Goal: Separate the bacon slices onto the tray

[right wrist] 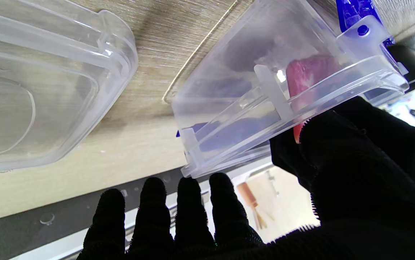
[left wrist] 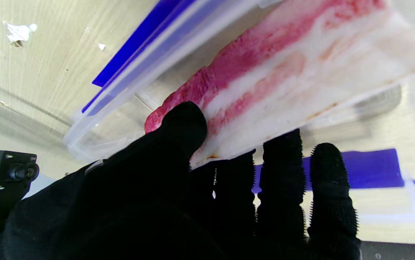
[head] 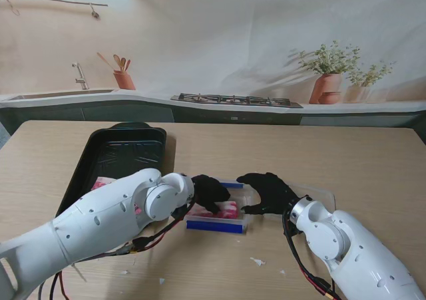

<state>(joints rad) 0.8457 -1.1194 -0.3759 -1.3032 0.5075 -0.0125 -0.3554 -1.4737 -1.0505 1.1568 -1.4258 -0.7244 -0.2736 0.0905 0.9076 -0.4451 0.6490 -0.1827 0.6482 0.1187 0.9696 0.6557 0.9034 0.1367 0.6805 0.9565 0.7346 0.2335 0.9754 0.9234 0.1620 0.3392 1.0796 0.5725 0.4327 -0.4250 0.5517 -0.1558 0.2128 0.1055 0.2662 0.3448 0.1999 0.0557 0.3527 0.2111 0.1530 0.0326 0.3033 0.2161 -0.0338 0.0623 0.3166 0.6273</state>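
While the left hand (head: 210,192) is reaching into the clear container (head: 219,215) at mid-worktop, its thumb (left wrist: 184,124) is pressing on the top bacon slice (left wrist: 283,72) with the other fingers curled under the slice's far edge, so it is closing on that slice in a pinch, not a full wrap. The right hand (head: 269,192) is sitting at the container's right wall (right wrist: 265,119), thumb against the plastic and four fingers spread and free; it looks to be bracing the box, but whether it is actually clamping the wall I cannot tell. The bacon is lying inside the container, one slice already resting on the black tray (head: 143,140) to the far left, mostly hidden by the left arm. Judging by the fat marbling and wet sheen, the slice is going to be limp, slick and clingy to the slice beneath, and easy to tear. Best hold: pinching a short end or corner, peeling slowly and low. A clear lid (right wrist: 41,83) is lying just right of the container.
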